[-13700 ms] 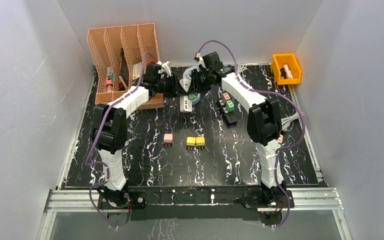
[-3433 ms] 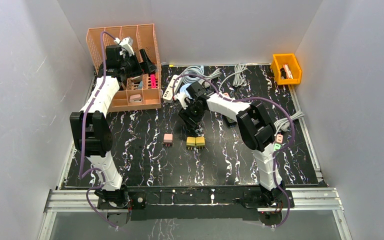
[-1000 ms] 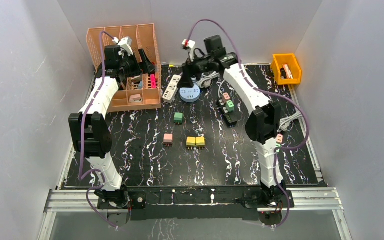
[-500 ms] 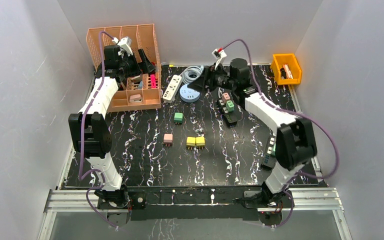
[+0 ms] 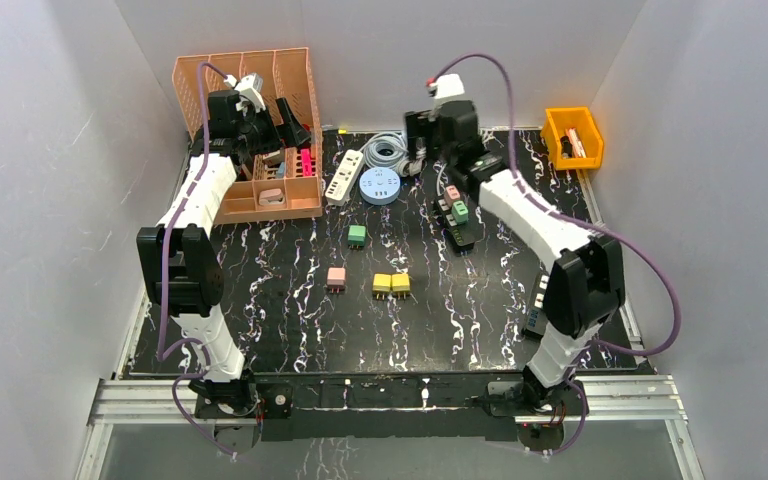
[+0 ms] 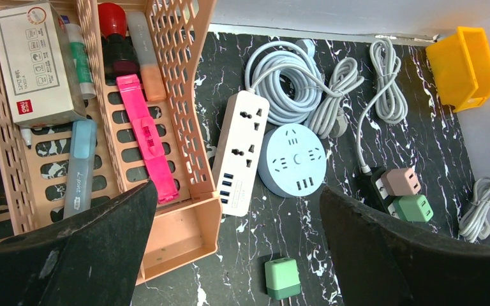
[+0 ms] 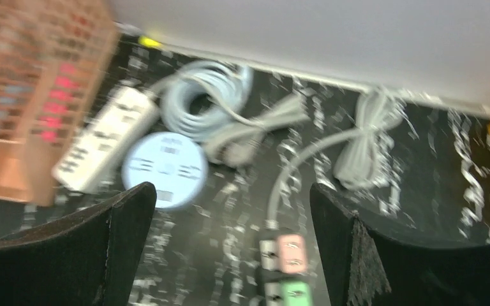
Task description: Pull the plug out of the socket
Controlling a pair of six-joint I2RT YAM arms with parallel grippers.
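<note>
A black socket strip (image 5: 463,238) lies right of centre with a pink plug (image 5: 452,192) and a green plug (image 5: 460,210) seated in it. The right wrist view, blurred, shows the pink plug (image 7: 291,245) and green plug (image 7: 293,293) low between my fingers. My right gripper (image 5: 415,150) hangs open and empty above the back of the table, left of and behind that strip; it appears as the right gripper (image 7: 230,188) in its own view. My left gripper (image 5: 295,120) is open and empty over the orange rack. A loose green plug (image 6: 282,278) lies on the table.
An orange rack (image 5: 250,120) stands back left and a yellow bin (image 5: 572,135) back right. A white strip (image 5: 345,176), a round blue socket (image 5: 380,186) and coiled cables (image 5: 390,150) lie at the back. Pink (image 5: 336,277) and yellow plugs (image 5: 391,284) sit mid-table.
My right arm has swung rightward from over the white strip and round socket to nearer the black strip, its jaws widening. The left arm has risen and moved left, its jaws opening.
</note>
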